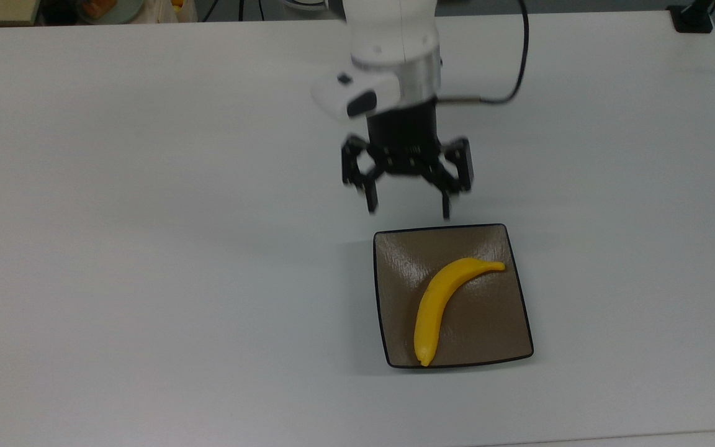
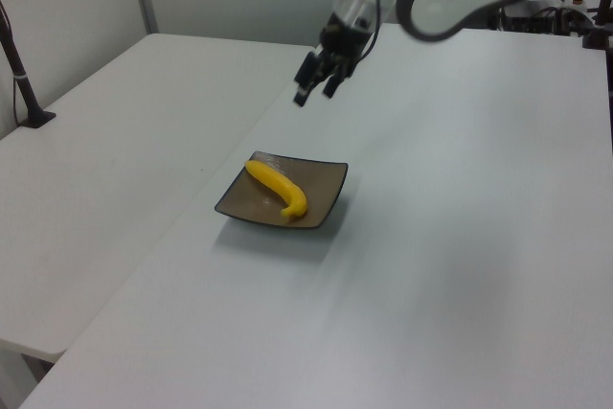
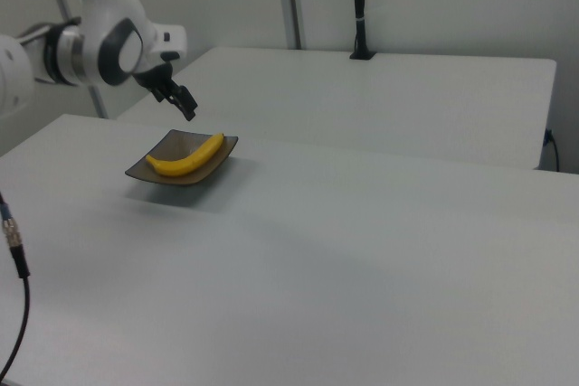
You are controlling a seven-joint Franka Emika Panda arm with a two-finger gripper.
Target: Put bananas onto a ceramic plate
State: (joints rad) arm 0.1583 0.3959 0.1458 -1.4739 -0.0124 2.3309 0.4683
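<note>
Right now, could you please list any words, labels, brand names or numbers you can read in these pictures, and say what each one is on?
None: no readable text, label, brand or number stands on the banana, the ceramic plate, the claw, the arm or the white table.

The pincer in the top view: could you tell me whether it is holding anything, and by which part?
Nothing is held. The pincer hangs open and empty above the table, while the smooth yellow banana lies on the square brown ceramic plate.
</note>
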